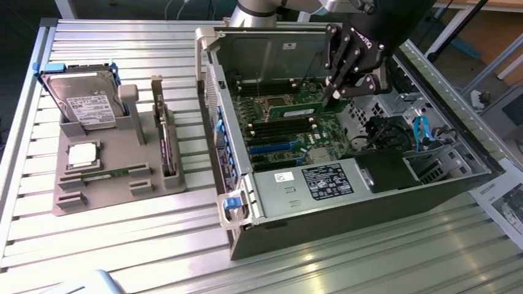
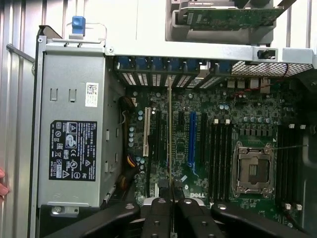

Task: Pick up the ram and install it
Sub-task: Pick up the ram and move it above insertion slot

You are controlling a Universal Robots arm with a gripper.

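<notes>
You have the open grey metal computer case along the slatted aluminium bench's edge, on the exterior view's right. Over its green motherboard, your black gripper is clamped on the long, thin green ram stick, seemingly near one end. It could tilt and miss its slot.

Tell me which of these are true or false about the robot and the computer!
1. The claw is holding the ram. True.
2. The computer case is closed up. False: its side is open and the motherboard shows.
3. A hard drive stands in the gray holder. True.
4. The held ram lies on the table. False: the claw holds it inside the case.
</notes>
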